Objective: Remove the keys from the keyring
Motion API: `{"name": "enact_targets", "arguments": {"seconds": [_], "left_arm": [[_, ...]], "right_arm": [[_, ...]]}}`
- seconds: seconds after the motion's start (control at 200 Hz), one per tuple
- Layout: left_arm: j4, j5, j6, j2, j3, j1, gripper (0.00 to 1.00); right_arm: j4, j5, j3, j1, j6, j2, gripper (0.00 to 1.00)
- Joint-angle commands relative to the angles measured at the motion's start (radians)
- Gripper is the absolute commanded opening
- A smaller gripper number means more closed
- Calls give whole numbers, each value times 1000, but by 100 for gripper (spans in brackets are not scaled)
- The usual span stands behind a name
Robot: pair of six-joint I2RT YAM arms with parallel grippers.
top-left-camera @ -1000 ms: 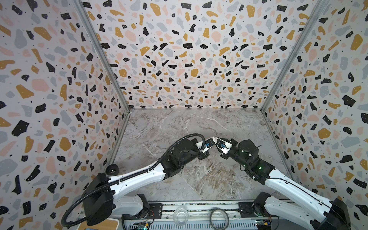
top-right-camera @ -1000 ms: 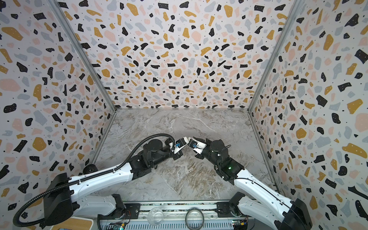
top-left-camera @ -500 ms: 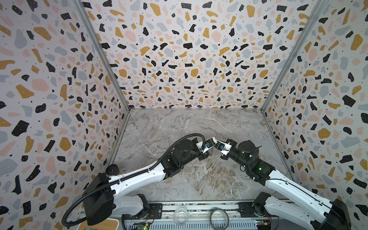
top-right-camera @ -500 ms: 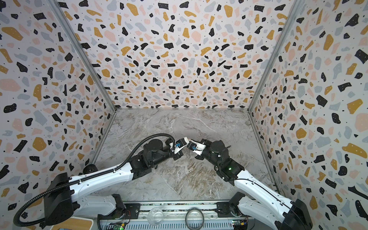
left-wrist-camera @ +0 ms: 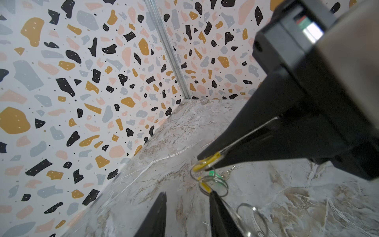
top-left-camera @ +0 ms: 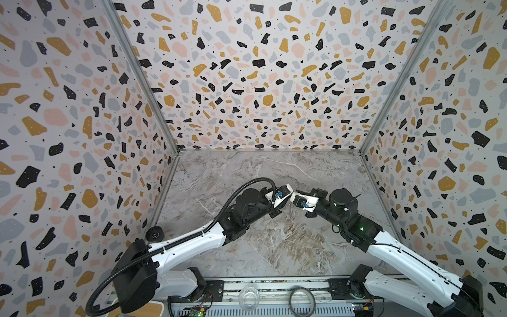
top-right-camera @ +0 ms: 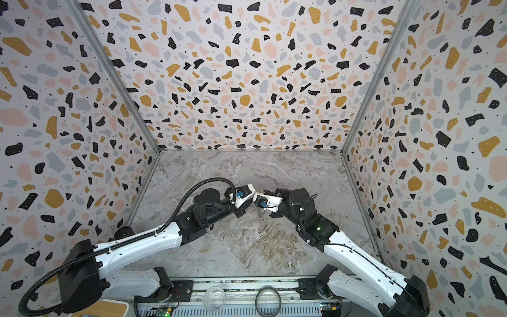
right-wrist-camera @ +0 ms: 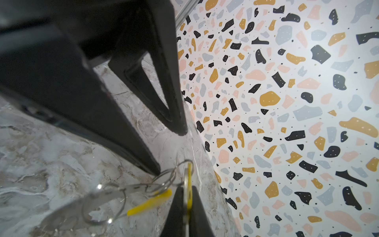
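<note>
silvery keyring [left-wrist-camera: 206,163] clamped in right tool [right-wrist-camera: 185,197], left tool [left-wrist-camera: 187,194] apart, one green tag [left-wrist-camera: 211,174], one yellow tag [right-wrist-camera: 149,202]

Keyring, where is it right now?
In the left wrist view the keyring sits between the grippers near the table middle: the right gripper is shut on its yellow sleeve, the open left gripper just beside it.

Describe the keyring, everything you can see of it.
The keyring is a thin silvery wire loop, metal by its look, with a yellow sleeve over part of its rim. The right pincer is shut on that sleeve and holds the loop raised above the marble table. From it, near the sleeve, hang small rings bearing a green tag and a key.
</note>
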Motion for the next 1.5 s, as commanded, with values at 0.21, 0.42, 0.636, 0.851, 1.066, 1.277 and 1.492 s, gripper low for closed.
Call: {"name": "enact_targets", "arguments": {"seconds": [0.21,0.42,0.636,0.851,1.066,1.277,1.492], "left_arm": [[99,17,-50,-35,-45,4,41],[124,-13,-51,-66,-72,4,43],[133,-27,-53,-77,-75,-3,44],[149,-29,-57,-65,-71,-10,39],[183,-40,-65,-40,-83,-24,37],[208,-37,-89,-45,-102,-23,37],[271,-52,-134,-36,-130,-34,38]], "right_arm": [[-89,-22,87,-8,-93,20,0],[-189,-52,165,-20,-82,63,0],[-286,-66,236,-19,-38,105,0],[-327,-81,278,-20,2,124,0],[-355,-83,307,-20,25,143,0],[-366,-77,322,-20,40,150,0],[-372,-77,336,-19,58,157,0]]}}
